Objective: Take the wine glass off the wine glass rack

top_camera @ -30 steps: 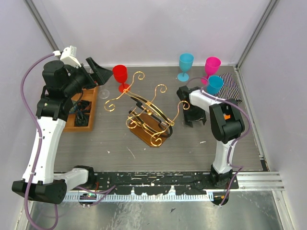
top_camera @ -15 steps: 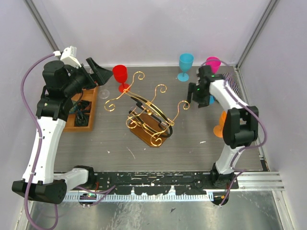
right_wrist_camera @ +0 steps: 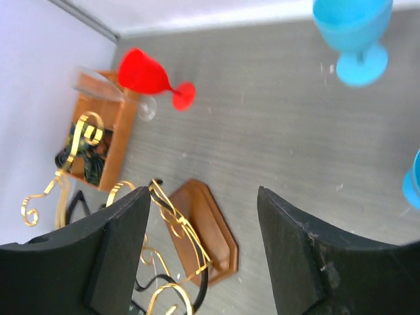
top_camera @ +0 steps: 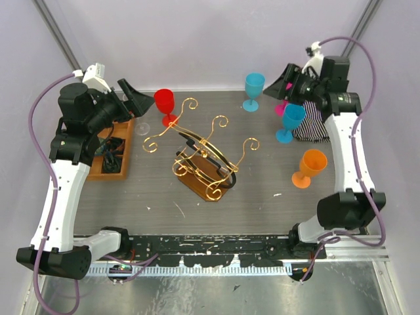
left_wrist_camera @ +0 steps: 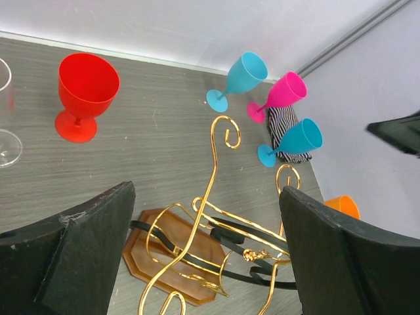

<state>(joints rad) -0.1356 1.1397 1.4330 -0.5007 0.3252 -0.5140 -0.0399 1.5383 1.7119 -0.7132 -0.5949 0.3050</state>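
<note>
The wine glass rack (top_camera: 205,156), gold scroll wire on a brown wooden base, stands mid-table; no glass hangs on it. It also shows in the left wrist view (left_wrist_camera: 216,226) and the right wrist view (right_wrist_camera: 207,230). Around it on the table stand a red glass (top_camera: 165,104), a clear glass (top_camera: 144,126), two blue glasses (top_camera: 253,88) (top_camera: 290,120), a pink glass (top_camera: 282,105) partly hidden by my right gripper, and an orange glass (top_camera: 309,166). My left gripper (top_camera: 131,100) is open and empty, raised left of the red glass. My right gripper (top_camera: 283,82) is open and empty, raised at the back right.
An orange compartment tray (top_camera: 111,157) sits at the left edge under my left arm. A striped cloth (top_camera: 315,125) lies at the right by the blue glass. Walls close in the back and both sides.
My right arm has lifted from low beside the rack's right side and swung up to the back right, uncovering the orange glass. The left arm has not moved.
</note>
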